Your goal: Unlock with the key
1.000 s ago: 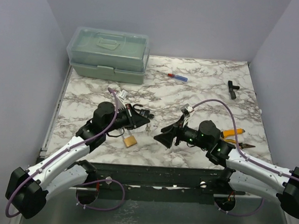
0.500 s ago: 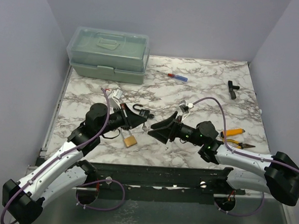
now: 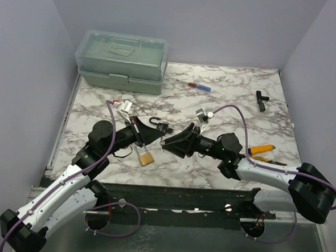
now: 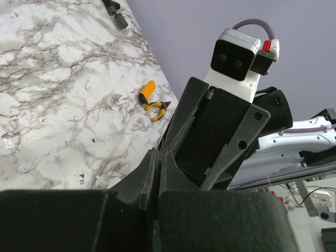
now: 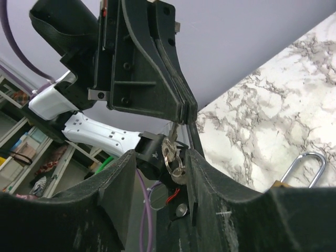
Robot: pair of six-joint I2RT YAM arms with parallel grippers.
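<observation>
Clenched shut: left gripper [image 3: 156,136], fingertips pressed flat together on the upper end of the key [image 5: 169,145]. Small silver key, metal ring threaded through the bow, held up off the table [image 3: 226,107], right where the two grippers meet. Brass padlock [image 3: 146,158] with silver shackle lying flat on the marble, just on the near side of the left gripper's tip, nothing touching it. Released: right gripper [image 3: 168,142], jaws partly spread, one on each side of the key, not closed on it, nothing grasped.

View differences:
- Top camera: key not resolvable, lost where the two black tips meet.
- Left wrist: own fingers shut into a single seam, right gripper's spread jaws and camera head-on behind them, key hidden, yellow pliers [image 4: 152,100] on the table beyond.
- Right wrist: only clear look at the key, plus the padlock shackle at lower right.

Orientation, judged from the right wrist: long axis close to vertical in frame with a slight lean, blade end up into the left fingertips, bow and ring hanging down between the right jaws. Heading across the table: cannot tell.
</observation>
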